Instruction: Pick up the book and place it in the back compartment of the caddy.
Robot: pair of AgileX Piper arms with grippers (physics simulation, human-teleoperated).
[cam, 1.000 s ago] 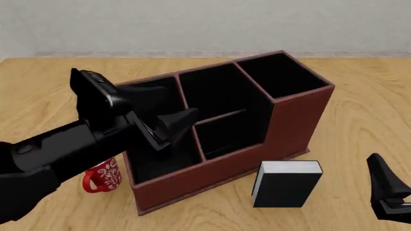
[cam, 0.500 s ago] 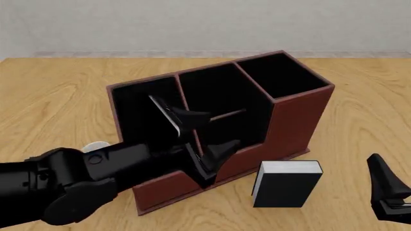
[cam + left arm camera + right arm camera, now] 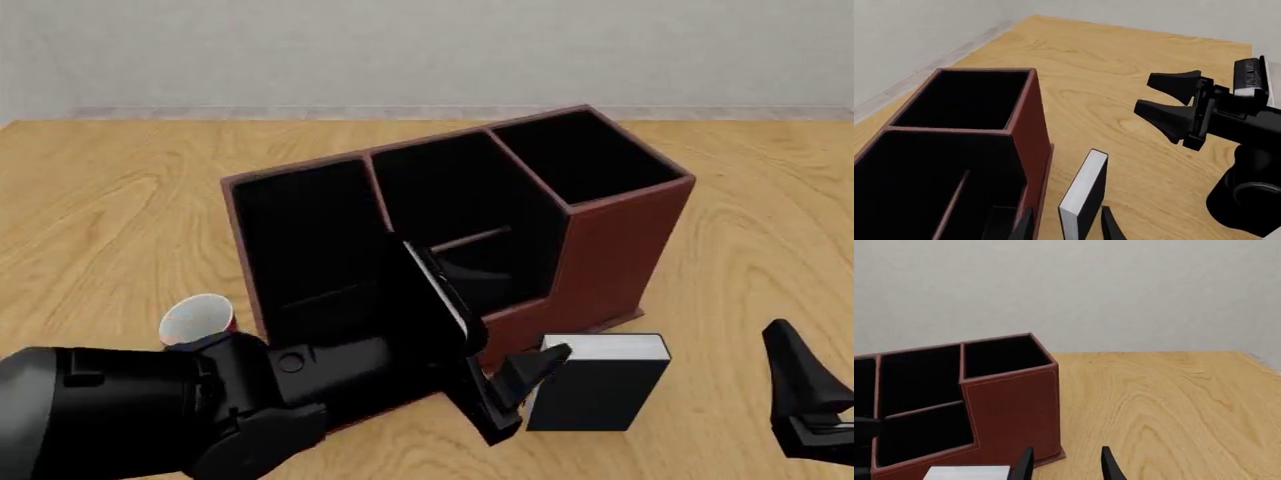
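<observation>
Here the upright book (image 3: 1084,192) stands between the left gripper's (image 3: 1064,226) spread jaws — untouched.

1. Book (image 3: 597,393): black covers, white page block.
2. Caddy (image 3: 607,250): reddish-brown outside, black lining.
3. Bench (image 3: 107,210): light wood grain.
4. Mug (image 3: 198,320): red, white interior.

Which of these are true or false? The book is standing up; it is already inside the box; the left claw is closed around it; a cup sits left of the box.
1. The book stands upright on the table. True.
2. It is inside the caddy. False: it stands on the wood in front of the caddy.
3. The left gripper is shut on the book. False: its fingers are open, one on each side of the book.
4. A mug sits left of the caddy. True.
</observation>
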